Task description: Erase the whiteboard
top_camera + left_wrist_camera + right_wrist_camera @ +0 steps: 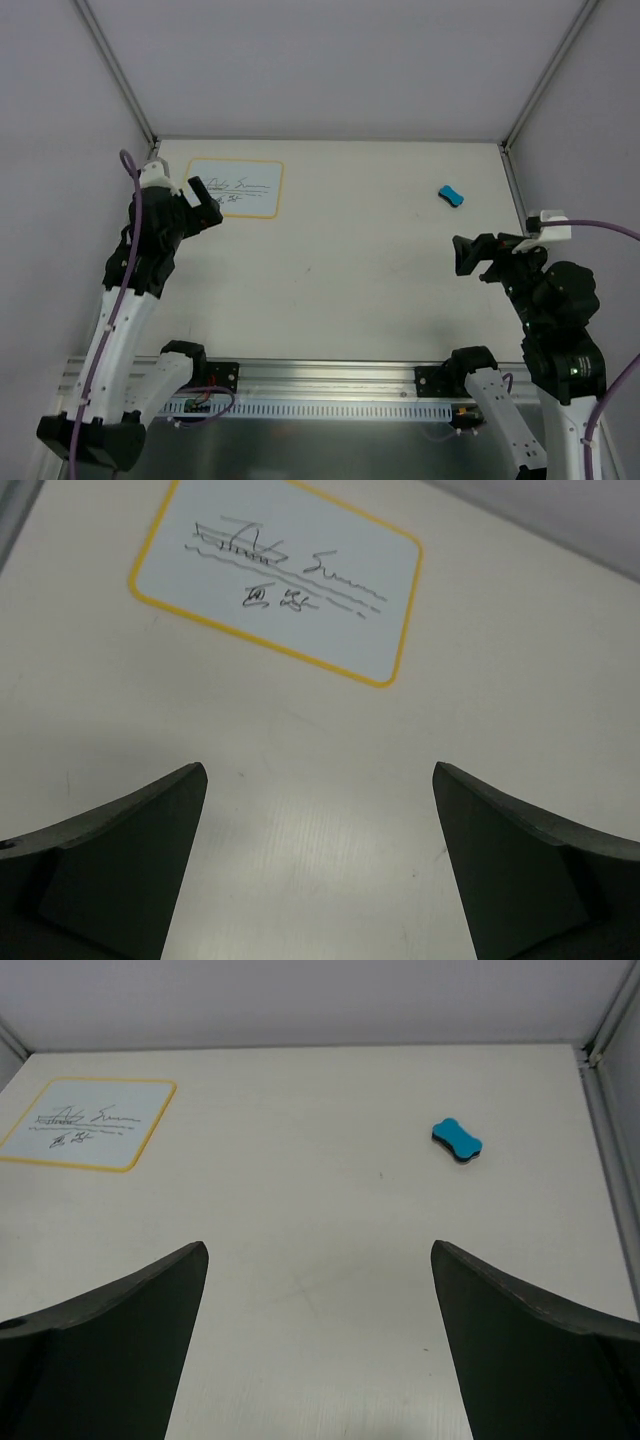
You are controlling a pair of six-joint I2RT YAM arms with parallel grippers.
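The whiteboard (240, 186), white with a yellow-orange rim and black scribbles, lies flat at the table's far left; it also shows in the left wrist view (280, 575) and the right wrist view (88, 1123). A small blue eraser (451, 195) lies at the far right, also in the right wrist view (457, 1143). My left gripper (207, 205) is open and empty, hovering at the board's near left edge. My right gripper (473, 257) is open and empty, in front of the eraser and apart from it.
Metal frame posts (515, 130) stand at the table's back corners, with white walls behind and at the sides. A slotted metal rail (330, 385) runs along the near edge by the arm bases.
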